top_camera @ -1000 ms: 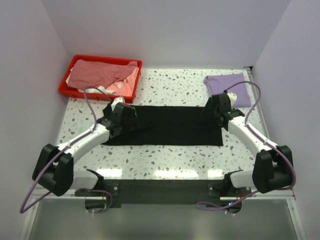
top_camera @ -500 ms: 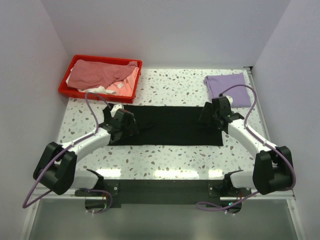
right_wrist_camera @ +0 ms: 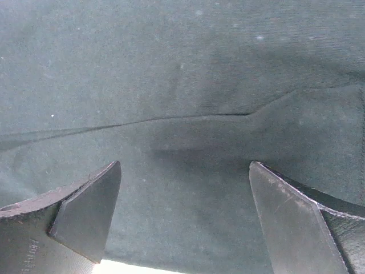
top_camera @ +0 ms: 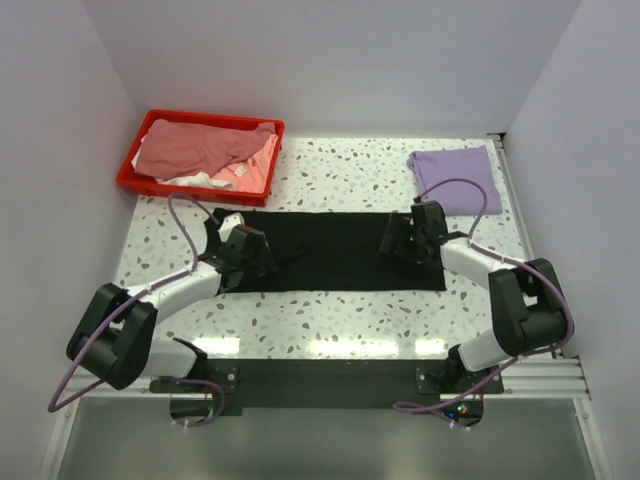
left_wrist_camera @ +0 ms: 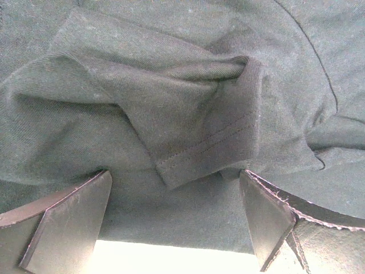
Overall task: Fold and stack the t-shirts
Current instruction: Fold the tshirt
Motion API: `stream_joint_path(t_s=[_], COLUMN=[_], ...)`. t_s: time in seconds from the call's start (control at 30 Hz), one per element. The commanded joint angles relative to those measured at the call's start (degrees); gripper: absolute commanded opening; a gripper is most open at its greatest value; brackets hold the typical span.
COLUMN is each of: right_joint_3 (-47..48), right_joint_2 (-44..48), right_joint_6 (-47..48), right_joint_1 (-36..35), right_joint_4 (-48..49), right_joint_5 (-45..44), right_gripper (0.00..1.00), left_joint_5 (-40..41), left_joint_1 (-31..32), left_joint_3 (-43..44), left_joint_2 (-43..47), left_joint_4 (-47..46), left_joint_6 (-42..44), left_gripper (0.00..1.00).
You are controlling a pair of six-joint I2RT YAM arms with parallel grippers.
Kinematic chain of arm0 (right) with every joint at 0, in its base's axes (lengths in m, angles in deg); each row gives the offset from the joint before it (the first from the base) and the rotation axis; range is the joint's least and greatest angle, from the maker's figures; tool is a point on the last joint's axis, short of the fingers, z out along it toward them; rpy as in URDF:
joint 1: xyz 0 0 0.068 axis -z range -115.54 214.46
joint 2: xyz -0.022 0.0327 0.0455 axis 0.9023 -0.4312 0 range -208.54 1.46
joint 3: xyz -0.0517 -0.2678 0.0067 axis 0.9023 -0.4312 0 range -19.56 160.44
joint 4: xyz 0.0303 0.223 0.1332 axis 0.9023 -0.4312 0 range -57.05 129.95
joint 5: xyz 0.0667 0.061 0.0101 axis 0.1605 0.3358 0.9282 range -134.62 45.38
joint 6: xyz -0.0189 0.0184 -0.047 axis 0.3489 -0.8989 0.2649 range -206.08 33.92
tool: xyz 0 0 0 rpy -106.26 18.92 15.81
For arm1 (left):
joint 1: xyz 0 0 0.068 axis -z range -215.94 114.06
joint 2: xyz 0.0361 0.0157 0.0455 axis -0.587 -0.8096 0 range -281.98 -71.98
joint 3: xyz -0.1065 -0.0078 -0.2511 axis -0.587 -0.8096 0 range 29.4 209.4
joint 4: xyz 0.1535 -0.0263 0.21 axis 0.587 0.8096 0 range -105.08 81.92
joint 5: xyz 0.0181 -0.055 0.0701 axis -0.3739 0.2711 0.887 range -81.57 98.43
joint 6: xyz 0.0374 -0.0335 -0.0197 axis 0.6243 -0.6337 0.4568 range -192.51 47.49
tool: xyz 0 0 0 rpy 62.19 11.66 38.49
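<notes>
A speckled terrazzo table (top_camera: 340, 170) stands between plain lilac walls (top_camera: 330, 70). At far left a red bin (top_camera: 127, 178) holds a dusty pink t-shirt (top_camera: 195, 148) over a white one (top_camera: 185, 180). The black t-shirt (top_camera: 335, 255) lies flat across the middle, and the folded light purple t-shirt (top_camera: 455, 178) lies at far right. The left gripper (top_camera: 265, 262) and right gripper (top_camera: 392, 238) hang low over the black shirt's ends, jaws spread wide, holding nothing. Only the left wrist view shows a creased sleeve hem (left_wrist_camera: 211, 142). The right wrist view shows a flat fold line (right_wrist_camera: 171, 119).
</notes>
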Motion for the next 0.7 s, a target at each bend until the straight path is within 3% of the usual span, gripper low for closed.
stream_joint_path(t_s=[0.0, 0.2, 0.67], right_joint_3=[-3.96, -10.03, -13.65], right_joint_2=[0.97, 7.99, 17.77], right_joint_6=[-1.14, -1.58, 0.61], right_joint_1=[-0.14, -0.14, -0.23], right_joint_4=[1.18, -2.86, -11.92], right_joint_5=[1.12, 0.50, -0.91], right_gripper=[0.99, 0.99, 0.99], left_joint_5=[-1.38, -8.59, -9.57], left_joint_1=[-0.24, -0.15, 2.57], left_joint_3=[-3.71, -9.77, -16.37], left_joint_2=[2.82, 8.10, 25.06], left_joint_4=[4.18, 5.24, 21.67], left_joint_6=[-3.39, -7.17, -18.07], left_gripper=[1.00, 1.00, 1.00])
